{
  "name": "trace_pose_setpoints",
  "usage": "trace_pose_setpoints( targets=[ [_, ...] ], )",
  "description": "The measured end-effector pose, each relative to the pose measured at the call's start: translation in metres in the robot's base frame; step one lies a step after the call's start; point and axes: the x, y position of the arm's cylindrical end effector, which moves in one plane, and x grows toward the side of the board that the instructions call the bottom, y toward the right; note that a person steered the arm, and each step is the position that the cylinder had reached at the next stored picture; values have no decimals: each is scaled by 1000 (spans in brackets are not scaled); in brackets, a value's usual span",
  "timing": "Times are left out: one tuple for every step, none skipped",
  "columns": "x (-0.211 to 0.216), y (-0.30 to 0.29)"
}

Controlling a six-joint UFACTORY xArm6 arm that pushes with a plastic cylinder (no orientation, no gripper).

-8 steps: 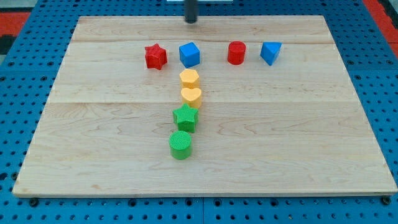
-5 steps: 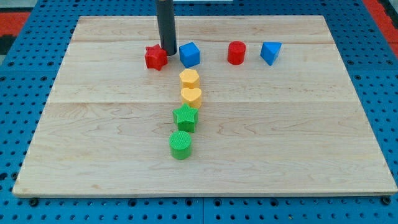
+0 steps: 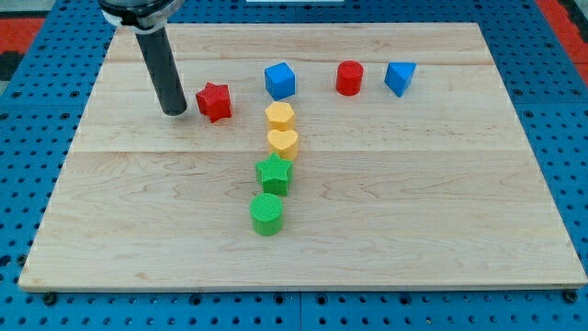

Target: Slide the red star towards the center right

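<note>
The red star [image 3: 213, 100] lies on the wooden board [image 3: 413, 202] in the upper left part. My tip [image 3: 174, 111] stands on the board just to the left of the red star, a small gap apart from it. A blue cube [image 3: 280, 80] sits to the upper right of the star. A yellow hexagon [image 3: 279, 116] lies to the star's right, slightly lower.
A red cylinder [image 3: 349, 78] and a blue block [image 3: 400, 77] sit along the top right. Below the yellow hexagon a column runs down: a yellow heart [image 3: 282, 142], a green star [image 3: 274, 173], a green cylinder [image 3: 266, 213].
The rod came down from the top edge, passed between the red star and blue cube, and now stands left of the star. The star has shifted down and slightly left.
</note>
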Motion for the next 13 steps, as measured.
trace_pose_setpoints(
  targets=[
    [-5,40],
    [-11,27],
    [-23,9],
    [-37,53],
    [-37,104],
    [-32,152],
    [-30,159],
    [-14,194],
    [-10,209],
    [22,237],
    [68,222],
    [125,230],
    [112,267]
  ],
)
